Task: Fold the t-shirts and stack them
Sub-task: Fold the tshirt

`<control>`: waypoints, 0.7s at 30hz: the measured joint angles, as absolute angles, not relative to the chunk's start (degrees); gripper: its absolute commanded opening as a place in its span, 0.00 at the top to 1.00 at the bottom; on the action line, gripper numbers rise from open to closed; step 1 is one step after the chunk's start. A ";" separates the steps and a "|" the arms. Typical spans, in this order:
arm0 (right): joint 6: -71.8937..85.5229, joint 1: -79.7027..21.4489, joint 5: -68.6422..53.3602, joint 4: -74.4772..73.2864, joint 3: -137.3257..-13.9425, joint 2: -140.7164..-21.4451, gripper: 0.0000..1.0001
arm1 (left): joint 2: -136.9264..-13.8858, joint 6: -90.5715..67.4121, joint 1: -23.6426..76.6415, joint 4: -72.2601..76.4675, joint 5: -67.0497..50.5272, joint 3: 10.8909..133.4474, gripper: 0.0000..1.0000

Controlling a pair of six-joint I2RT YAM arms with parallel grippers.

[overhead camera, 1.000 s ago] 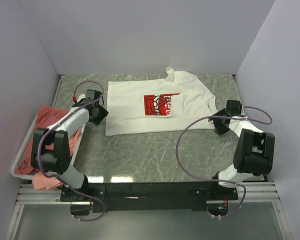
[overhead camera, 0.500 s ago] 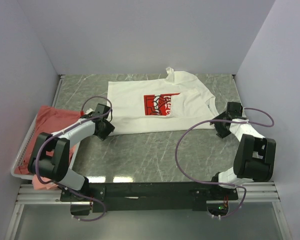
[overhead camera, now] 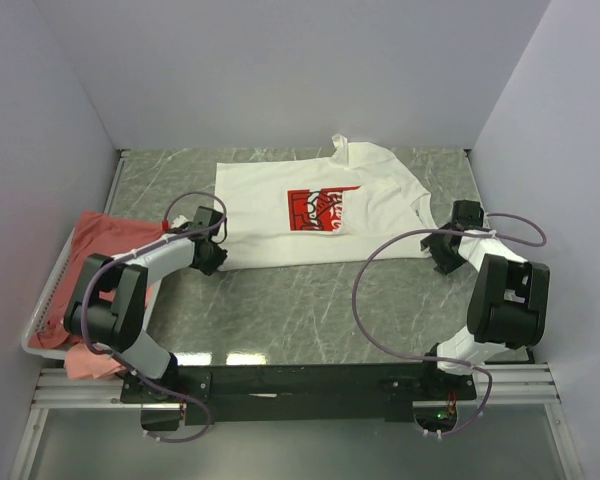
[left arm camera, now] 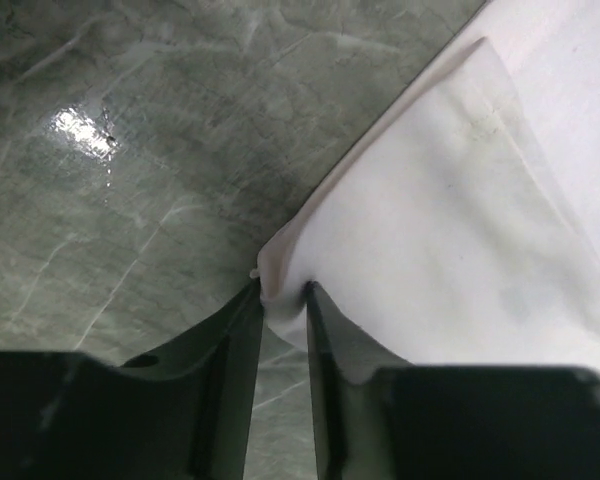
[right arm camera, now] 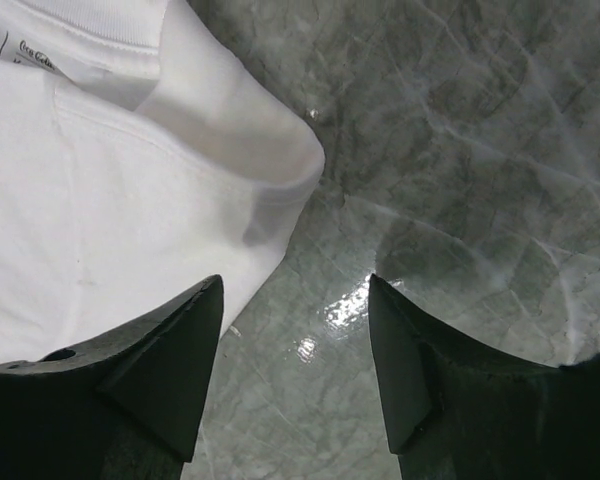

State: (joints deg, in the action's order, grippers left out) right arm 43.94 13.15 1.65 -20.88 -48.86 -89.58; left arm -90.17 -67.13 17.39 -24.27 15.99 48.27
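Observation:
A white t-shirt (overhead camera: 320, 215) with a red chest print (overhead camera: 320, 209) lies partly folded on the grey marble table. My left gripper (overhead camera: 213, 260) is at its near left hem corner; in the left wrist view it (left arm camera: 283, 296) is shut on a pinch of that white corner (left arm camera: 280, 270). My right gripper (overhead camera: 440, 250) is open beside the shirt's near right corner, over bare table, holding nothing. Salmon-red t-shirts (overhead camera: 105, 240) lie heaped in the basket at the left.
A white wire basket (overhead camera: 42, 310) stands at the table's left edge with red cloth hanging over its near end. Purple cables loop from both arms. Grey walls close the back and both sides.
My left gripper has come forward and right from the basket side to the shirt's near left corner and shut on it. The right gripper has barely moved.

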 measured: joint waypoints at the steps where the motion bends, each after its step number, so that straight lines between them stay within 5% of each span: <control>1: 43.97 13.15 1.93 -20.93 -49.12 -89.86 0.34 | -90.41 -67.07 17.39 -24.23 16.16 48.40 0.76; 4: 43.97 13.17 2.42 -21.08 -50.00 -90.87 0.35 | -91.22 -66.76 17.39 -23.46 16.27 48.88 0.99; 13: 43.72 13.17 4.91 -21.82 -56.14 -96.36 0.50 | -92.12 -66.24 17.39 -23.38 16.45 50.09 0.99; 16: 43.29 13.17 4.80 -21.96 -58.89 -98.89 0.77 | -92.12 -65.56 17.39 -23.86 16.58 50.35 0.99; 17: 43.05 13.17 4.60 -21.91 -59.72 -99.74 1.00 | -92.12 -65.39 17.39 -24.18 16.64 50.48 0.99; 21: 42.98 13.17 3.62 -22.11 -60.82 -101.41 1.00 | -91.92 -65.12 17.39 -25.10 16.80 50.65 0.99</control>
State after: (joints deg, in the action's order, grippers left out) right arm 42.98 13.17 3.62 -22.11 -60.82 -101.41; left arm -91.92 -65.12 17.39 -25.10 16.80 50.65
